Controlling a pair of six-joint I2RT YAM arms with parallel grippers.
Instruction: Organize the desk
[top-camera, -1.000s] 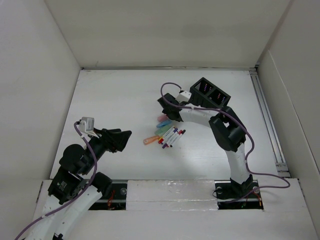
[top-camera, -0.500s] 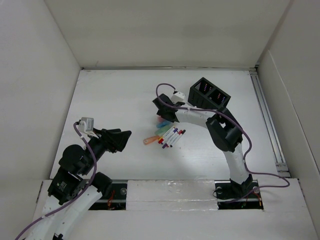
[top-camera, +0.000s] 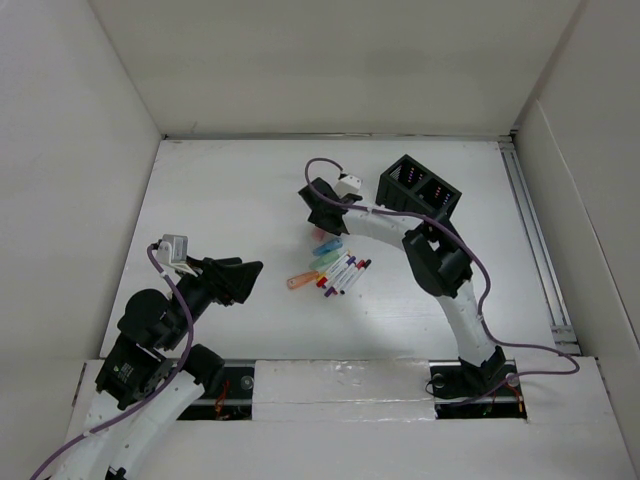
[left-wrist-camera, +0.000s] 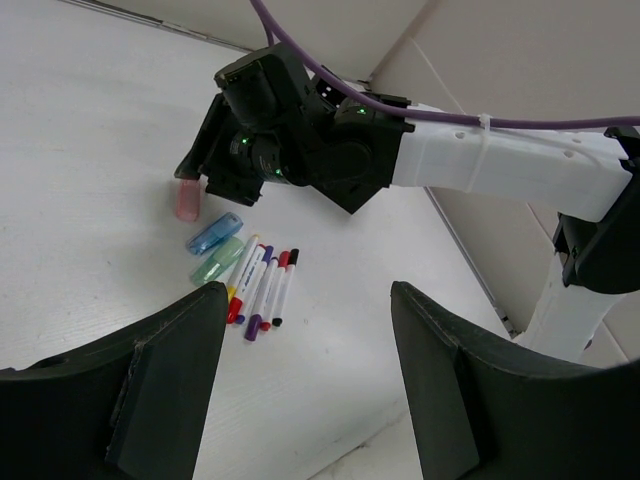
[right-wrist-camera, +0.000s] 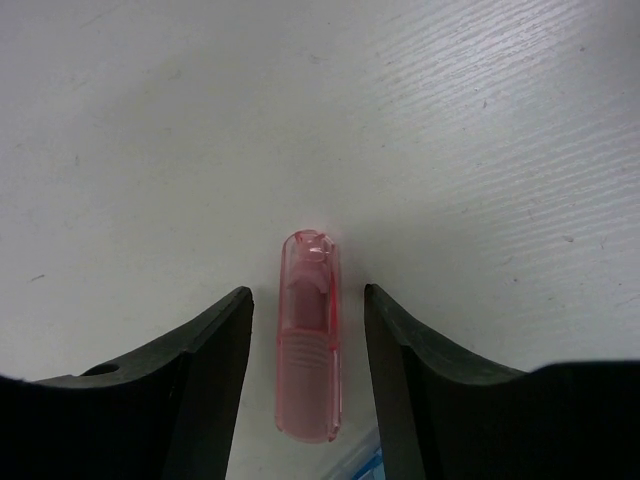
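Observation:
On the white desk (top-camera: 220, 190) lies a cluster: a pink highlighter (top-camera: 320, 234), a blue one (top-camera: 328, 246), a green one (top-camera: 325, 260), an orange one (top-camera: 302, 280) and several markers (top-camera: 343, 273). My right gripper (top-camera: 316, 218) is open and low over the desk. Its fingers (right-wrist-camera: 215, 345) stand on both sides of the pink highlighter (right-wrist-camera: 308, 335) without touching it. My left gripper (top-camera: 248, 277) is open and empty, to the left of the cluster. Its view shows the pink highlighter (left-wrist-camera: 187, 200), the markers (left-wrist-camera: 262, 285) and the right gripper (left-wrist-camera: 215, 175).
A black two-compartment organizer box (top-camera: 418, 188) stands at the back right, next to the right arm. A thin metal rail (top-camera: 530, 230) runs along the desk's right side. White panel walls enclose the desk.
My right gripper has moved left and slightly away from the box, so its open fingers now straddle the pink highlighter. The left arm has not moved.

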